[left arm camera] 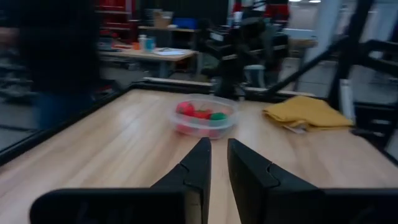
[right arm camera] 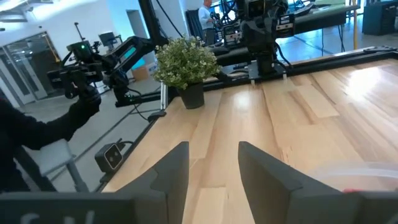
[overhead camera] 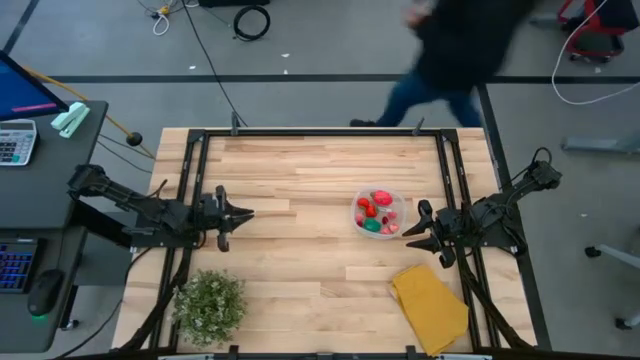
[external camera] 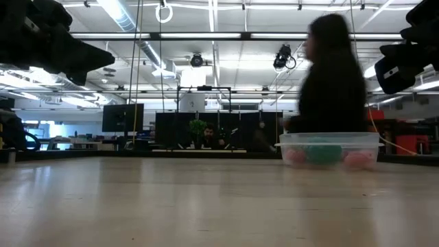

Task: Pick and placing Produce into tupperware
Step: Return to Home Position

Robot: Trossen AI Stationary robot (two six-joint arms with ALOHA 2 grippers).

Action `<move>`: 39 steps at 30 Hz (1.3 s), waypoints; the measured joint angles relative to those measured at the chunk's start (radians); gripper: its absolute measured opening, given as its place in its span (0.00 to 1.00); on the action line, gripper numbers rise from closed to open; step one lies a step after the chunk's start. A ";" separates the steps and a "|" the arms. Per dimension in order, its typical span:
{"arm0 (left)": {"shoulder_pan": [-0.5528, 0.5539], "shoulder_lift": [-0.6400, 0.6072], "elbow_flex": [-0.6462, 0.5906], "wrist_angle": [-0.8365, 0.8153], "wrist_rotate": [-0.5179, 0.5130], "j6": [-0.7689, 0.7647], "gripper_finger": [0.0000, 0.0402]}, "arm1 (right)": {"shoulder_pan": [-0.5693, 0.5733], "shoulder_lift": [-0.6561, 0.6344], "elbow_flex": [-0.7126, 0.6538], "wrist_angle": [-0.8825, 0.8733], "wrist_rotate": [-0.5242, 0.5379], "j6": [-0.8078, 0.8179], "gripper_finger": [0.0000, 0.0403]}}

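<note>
The round clear tupperware (overhead camera: 379,213) stands on the right half of the table, its base on the wood, and shows in the low view (external camera: 330,149) and the left wrist view (left arm camera: 206,116). Several small toy produce pieces lie inside it, red and pink ones (overhead camera: 381,199) and a green one (overhead camera: 372,226). My left gripper (overhead camera: 247,213) hovers at the table's left side, its fingers (left arm camera: 219,163) nearly together, holding nothing. My right gripper (overhead camera: 409,228) hangs just right of the tupperware, open (right arm camera: 214,163) and empty.
A bushy green potted plant (overhead camera: 209,305) stands near the table's near-left corner. A folded yellow cloth (overhead camera: 431,307) lies near the near-right corner. A person in dark clothes (overhead camera: 455,50) moves past the table's far edge. Bare wood lies between the arms.
</note>
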 joint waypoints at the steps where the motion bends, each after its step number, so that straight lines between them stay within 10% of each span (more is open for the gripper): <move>1: 0.000 -0.002 0.000 0.000 0.021 0.004 0.14 | 0.000 0.000 0.000 0.000 0.000 0.000 0.36; 39: 0.000 -0.296 0.004 -0.119 0.095 -0.011 0.14 | 0.000 0.000 0.002 0.002 0.000 -0.002 0.36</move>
